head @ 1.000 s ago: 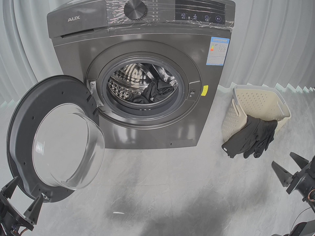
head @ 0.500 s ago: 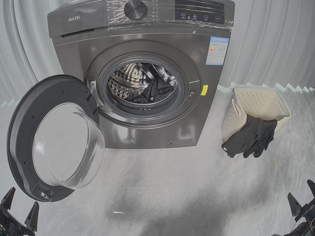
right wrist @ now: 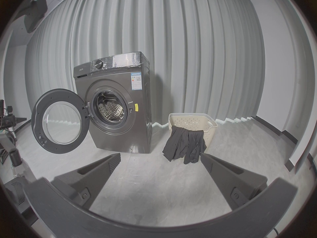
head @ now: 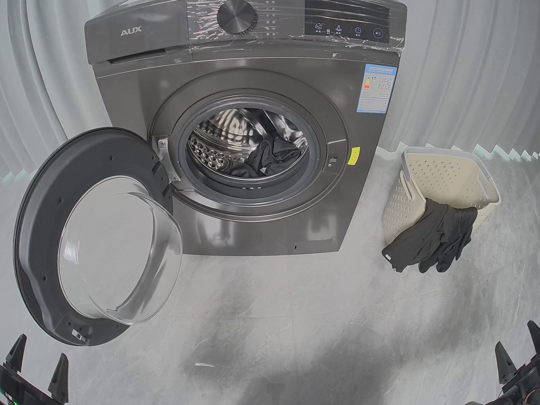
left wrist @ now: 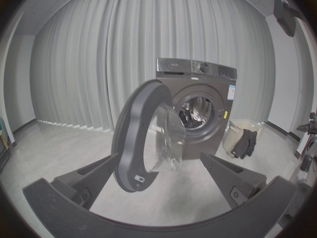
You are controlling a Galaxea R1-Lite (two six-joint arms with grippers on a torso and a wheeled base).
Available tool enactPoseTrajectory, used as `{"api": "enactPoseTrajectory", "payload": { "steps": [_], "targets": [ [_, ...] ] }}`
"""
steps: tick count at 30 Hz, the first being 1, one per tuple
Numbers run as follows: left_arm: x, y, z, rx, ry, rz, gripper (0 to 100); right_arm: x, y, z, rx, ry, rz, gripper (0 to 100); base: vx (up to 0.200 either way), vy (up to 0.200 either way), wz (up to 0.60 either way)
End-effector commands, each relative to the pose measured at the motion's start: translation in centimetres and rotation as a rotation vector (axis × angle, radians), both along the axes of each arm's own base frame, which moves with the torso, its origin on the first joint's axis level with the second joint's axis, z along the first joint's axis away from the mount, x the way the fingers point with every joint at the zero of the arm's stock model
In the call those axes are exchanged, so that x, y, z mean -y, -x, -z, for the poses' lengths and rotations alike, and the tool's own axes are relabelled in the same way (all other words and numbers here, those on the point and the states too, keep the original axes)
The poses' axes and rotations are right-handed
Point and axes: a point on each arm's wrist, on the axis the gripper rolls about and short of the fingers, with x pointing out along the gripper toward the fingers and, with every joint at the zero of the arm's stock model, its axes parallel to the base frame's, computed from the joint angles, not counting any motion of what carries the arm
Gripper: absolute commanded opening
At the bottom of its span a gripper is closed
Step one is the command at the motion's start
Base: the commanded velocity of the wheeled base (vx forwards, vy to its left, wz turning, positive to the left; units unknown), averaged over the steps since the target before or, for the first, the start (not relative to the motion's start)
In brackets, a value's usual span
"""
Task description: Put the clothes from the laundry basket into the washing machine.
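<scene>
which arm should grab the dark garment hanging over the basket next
Right, probably. The dark garment hangs over the laundry basket rim on the robot's right, and the open right gripper is on that side. The left gripper sits beside the washer door, farther off.

The dark grey washing machine [head: 140, 108] has a brushed-metal look with a satin sheen; crinkled clear plastic film [head: 281, 23] lies glossy over its control panel; its perforated steel drum [head: 216, 147] is mirror-bright; the round door [head: 39, 237] is a matt grey plastic ring around a glossy clear window [head: 112, 254]; the cream perforated plastic laundry basket [head: 450, 178] is matt; the black cloth garment [head: 430, 240] on its rim looks soft and dull; the grey marbled floor [head: 292, 322] is smooth and faintly shiny.
</scene>
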Motion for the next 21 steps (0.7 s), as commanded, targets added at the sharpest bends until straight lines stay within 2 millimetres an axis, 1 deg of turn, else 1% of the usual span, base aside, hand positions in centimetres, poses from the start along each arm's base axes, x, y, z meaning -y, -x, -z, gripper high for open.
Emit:
{"api": "enactPoseTrajectory", "payload": {
  "steps": [1, 21],
  "targets": [
    [0.07, 0.08, 0.85, -0.025, -0.016, 0.028, 100, -0.04, 0.16, 0.21, 0.027, 0.005, -0.011, 100, 0.0, -0.2, 0.0],
    [0.07, 0.06, 0.78, -0.015, -0.016, 0.037, 100, 0.0, 0.09, 0.24, 0.039, -0.007, -0.001, 100, 0.0, -0.2, 0.0]
  ]
}}
